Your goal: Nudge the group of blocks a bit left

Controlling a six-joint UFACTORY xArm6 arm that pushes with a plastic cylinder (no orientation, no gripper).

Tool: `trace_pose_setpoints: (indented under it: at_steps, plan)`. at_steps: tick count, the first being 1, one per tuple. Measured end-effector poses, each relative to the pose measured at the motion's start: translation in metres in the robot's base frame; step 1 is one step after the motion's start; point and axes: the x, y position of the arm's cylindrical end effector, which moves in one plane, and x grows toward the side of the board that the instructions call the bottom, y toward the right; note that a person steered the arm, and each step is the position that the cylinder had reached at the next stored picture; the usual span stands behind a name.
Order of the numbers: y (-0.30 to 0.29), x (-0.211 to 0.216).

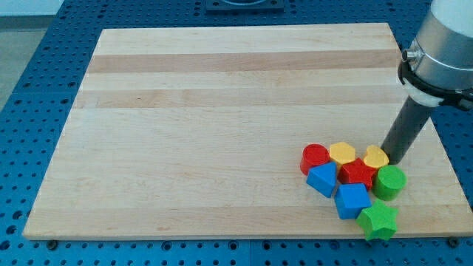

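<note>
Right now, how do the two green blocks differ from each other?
Shape: the green star block has pointed arms, while the green round block looks like a short cylinder.
Place: the star lies nearest the view's bottom, by the board's edge; the round one sits above it, at the group's right side.
Distance from my tip: the round block is close below it; the star is farther.
Both are the same green.

- You see a pale wooden table point(222, 96) filling most of the view, its planks running left to right in lighter and darker bands.
- Around it lies a blue perforated base point(37, 74) with a regular grid of holes.
- A grey fixture point(244, 4) sits at the view's top.
- Light is even.
</note>
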Motion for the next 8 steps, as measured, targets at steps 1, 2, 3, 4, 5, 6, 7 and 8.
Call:
trace_pose_setpoints:
  at_steps: [1, 2, 3, 4, 5, 6, 7, 8]
  plan:
    - [0.0, 0.0]
    - [0.005, 0.0]
    - [0.02, 0.008]
    - [0.02, 0.008]
    - [0.016, 0.008]
    - [-0.002, 0.003]
    - [-0.004, -0.001]
    - [-0.004, -0.001]
